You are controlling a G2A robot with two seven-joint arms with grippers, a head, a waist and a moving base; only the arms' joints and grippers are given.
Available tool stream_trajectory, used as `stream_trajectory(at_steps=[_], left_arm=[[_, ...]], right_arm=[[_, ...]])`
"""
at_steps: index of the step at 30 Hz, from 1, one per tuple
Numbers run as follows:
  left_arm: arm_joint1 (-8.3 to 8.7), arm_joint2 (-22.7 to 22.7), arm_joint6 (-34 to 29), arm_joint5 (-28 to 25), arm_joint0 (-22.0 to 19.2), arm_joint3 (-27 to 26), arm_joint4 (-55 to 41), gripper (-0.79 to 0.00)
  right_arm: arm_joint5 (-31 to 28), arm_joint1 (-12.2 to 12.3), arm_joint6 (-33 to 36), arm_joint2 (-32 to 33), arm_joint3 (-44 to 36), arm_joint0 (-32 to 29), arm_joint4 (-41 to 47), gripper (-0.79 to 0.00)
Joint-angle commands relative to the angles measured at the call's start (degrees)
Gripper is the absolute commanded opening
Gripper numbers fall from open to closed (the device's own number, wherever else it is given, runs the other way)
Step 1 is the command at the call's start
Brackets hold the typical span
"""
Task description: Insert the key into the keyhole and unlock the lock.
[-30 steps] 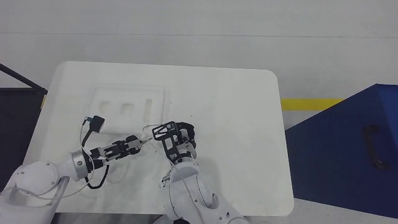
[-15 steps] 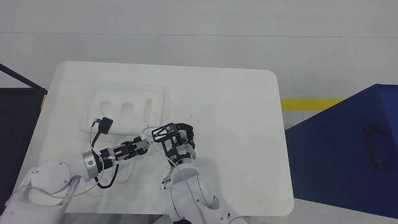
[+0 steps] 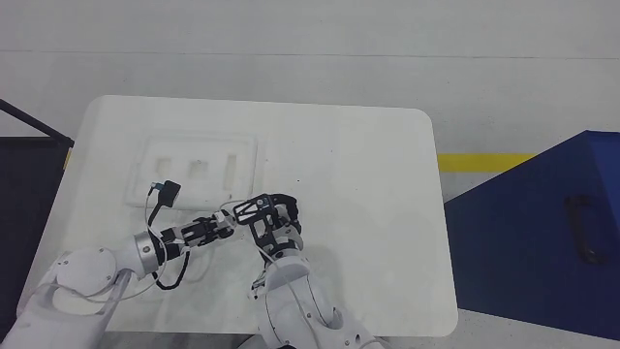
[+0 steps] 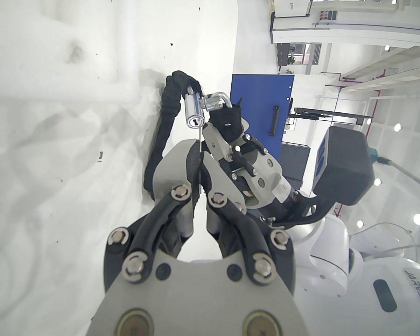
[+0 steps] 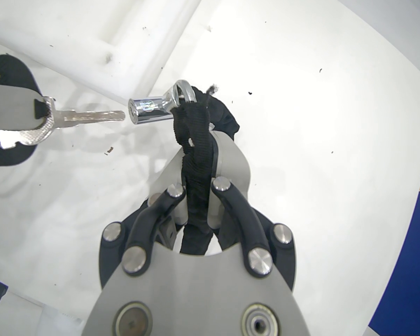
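Silver and slim, the key (image 5: 87,117) was clamped by its head in the left hand (image 4: 200,155), with its tip right at the face of the small cylinder lock (image 5: 148,110); whether it touched or stopped just short could not be told. The right hand (image 5: 196,162) was closed on the black strap (image 5: 192,134) that carried the lock, holding it above the desk (image 5: 301,106) near the foam tray (image 5: 101,19). The blade probably needed squaring to the keyhole (image 4: 195,120) and pushing straight along the barrel. Held by a strap, the lock would likely swing away, so gentle pressure mattered.
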Motion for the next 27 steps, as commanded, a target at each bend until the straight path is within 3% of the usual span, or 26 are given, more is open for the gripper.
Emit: stream_trajectory(at_steps=[1, 27], left_arm=[[-0.01, 0.2, 0.1, 0.2, -0.3, 0.1, 0.3, -0.785], [-0.29, 0.6, 1.0, 1.4, 0.0, 0.3, 0.1, -0.785]], right_arm=[[0.1, 0.0, 0.1, -0.1, 0.1, 0.0, 0.0, -0.785], [1.3, 0.2, -0.5, -0.9, 0.3, 0.1, -0.1, -0.785]])
